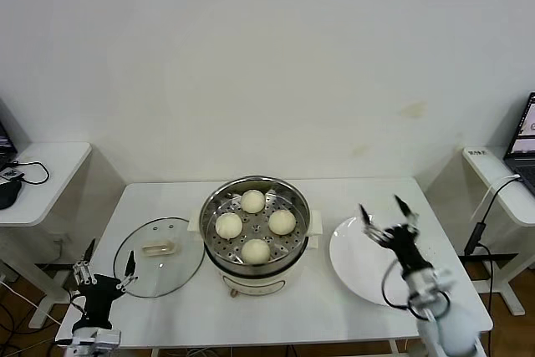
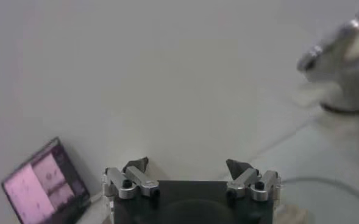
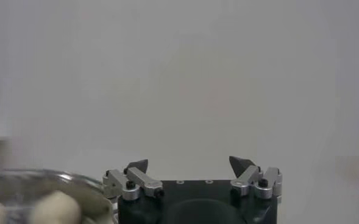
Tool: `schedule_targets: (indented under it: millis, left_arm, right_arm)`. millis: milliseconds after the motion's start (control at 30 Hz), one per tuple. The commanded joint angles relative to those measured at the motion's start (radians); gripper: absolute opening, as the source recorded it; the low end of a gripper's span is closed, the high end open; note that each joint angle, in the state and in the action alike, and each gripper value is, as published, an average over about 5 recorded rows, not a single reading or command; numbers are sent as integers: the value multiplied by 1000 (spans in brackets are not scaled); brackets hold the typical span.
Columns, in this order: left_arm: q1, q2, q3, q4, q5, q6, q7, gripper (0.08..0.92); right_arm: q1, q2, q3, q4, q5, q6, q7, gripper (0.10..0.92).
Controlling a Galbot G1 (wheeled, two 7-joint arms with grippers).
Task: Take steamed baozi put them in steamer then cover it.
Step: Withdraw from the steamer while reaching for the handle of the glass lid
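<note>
1. The left gripper point(image 1: 104, 273) is hovering over the counter's front-left corner with its fingers spread wide and holding nothing — the left wrist view is showing only empty space between the fingertips.
2. Just beside it, toward the counter's middle, the cover point(image 1: 159, 257) is lying flat near the front-left edge, its cream handle point(image 1: 159, 248) facing up.
3. At the counter's centre the steamer point(image 1: 256, 221) is sitting open, with four steamed baozi point(image 1: 255, 225) already resting inside, so covering looks like the step in hand.
4. The right gripper point(image 1: 389, 216) is moving near the right edge, fingers also spread and empty, above the bare white plate point(image 1: 355, 265).
5. To do this well, the left gripper would likely need to be centring over the handle and closing across its narrow sides, not on the glass.
6. Lifting level — then lowering straight down so the metal rim is seating evenly on the steamer — should keep the cover from sliding or knocking the buns.
</note>
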Motion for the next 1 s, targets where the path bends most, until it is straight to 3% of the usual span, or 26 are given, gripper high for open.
schedule_targets:
  millis: [33,433,1000]
  left_arm:
    - [-32,123,20,134,631,-28,-21,823]
    - [-228,211,171,364,643,-27,-39,823]
    - [-444,190,299,527,623,-22,-25,823]
  right_arm:
    - [-209,155,274,4,-18,103,-22,823]
    - [-270,256,271,50,-115,119,-18,823]
    - [-309,294,298,62,-140,145,-14,823]
